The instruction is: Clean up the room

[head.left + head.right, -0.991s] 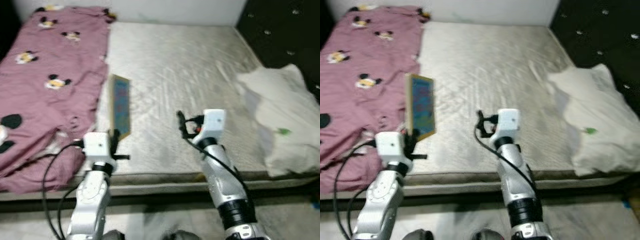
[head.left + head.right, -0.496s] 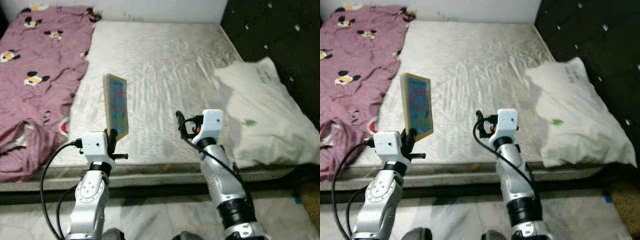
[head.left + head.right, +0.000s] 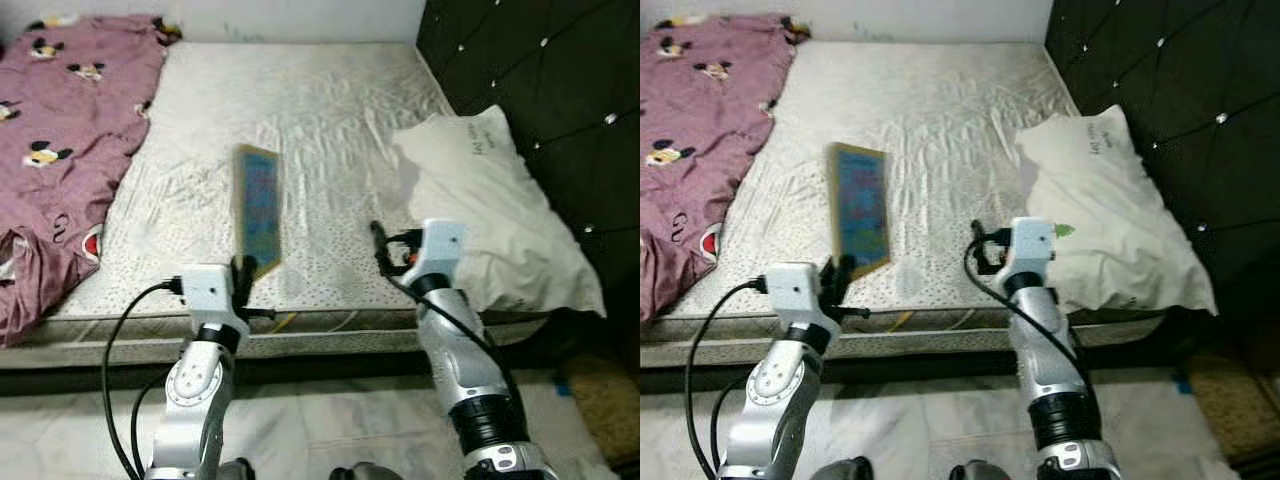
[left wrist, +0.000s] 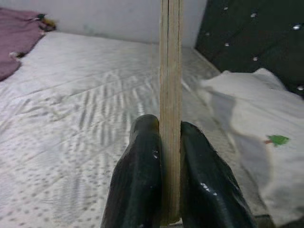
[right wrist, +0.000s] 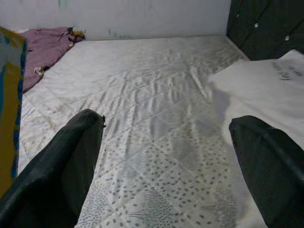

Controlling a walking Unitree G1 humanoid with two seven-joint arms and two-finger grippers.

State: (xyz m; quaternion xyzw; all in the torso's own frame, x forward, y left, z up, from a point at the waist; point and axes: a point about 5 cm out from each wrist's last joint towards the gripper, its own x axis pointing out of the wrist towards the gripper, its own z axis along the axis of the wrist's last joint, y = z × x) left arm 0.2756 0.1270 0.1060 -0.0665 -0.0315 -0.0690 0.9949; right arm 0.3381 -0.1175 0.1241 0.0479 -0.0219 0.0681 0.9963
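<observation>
Over the bed's near edge, left tool (image 4: 170, 190) is clamped on the thin board (image 3: 259, 205), holding it upright above the mattress (image 3: 300, 110). Right tool (image 5: 166, 166) hovers alongside, fingers spread wide, pillow (image 3: 490, 200) just beyond.

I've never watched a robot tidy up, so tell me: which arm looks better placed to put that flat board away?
The left, probably. The left gripper is already shut on the board, holding it upright on edge above the mattress. The right gripper hangs open and empty over the mattress beside the pillow.
</observation>
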